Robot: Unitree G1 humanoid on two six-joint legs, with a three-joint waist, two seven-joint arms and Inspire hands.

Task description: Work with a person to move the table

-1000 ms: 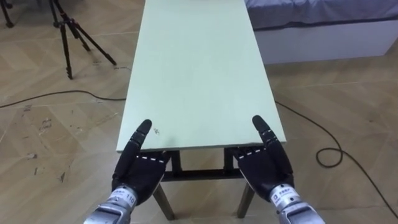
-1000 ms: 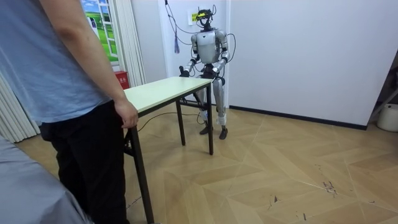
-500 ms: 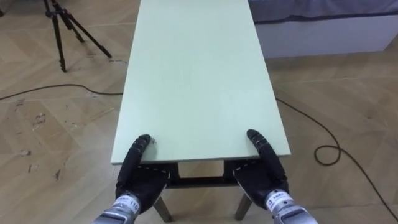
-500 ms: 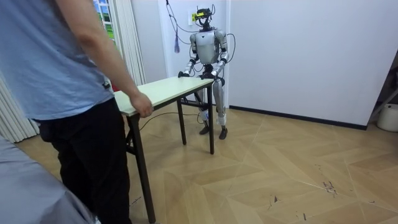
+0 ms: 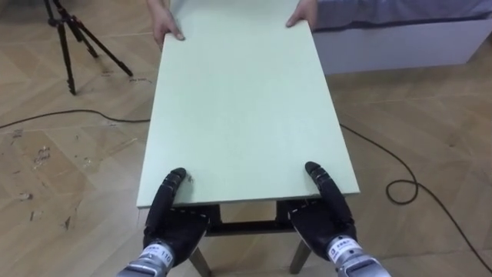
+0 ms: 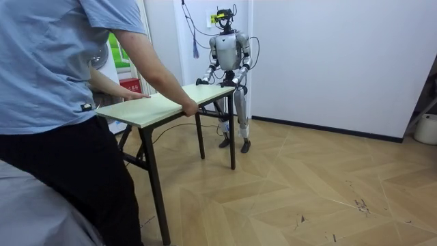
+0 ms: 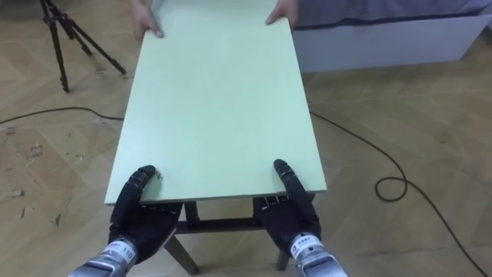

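Tripod [image 5: 63, 52] and bed [image 5: 400, 46] flank table [image 5: 246, 115].

Tripod [image 5: 73, 46]: black, standing on the wood floor [image 5: 430, 108], far ahead and left of the left fingers [image 5: 175, 183].
Dark cable [image 5: 61, 118]: lies across the floor, left of those fingers.
Second cable [image 5: 401, 185]: loops on the floor, right of the right fingers [image 5: 317, 174].
White bed base [image 5: 400, 46]: ahead and right of the right fingers.
Scuff marks [image 5: 34, 154]: on the boards, level with the left fingers and well to their left.
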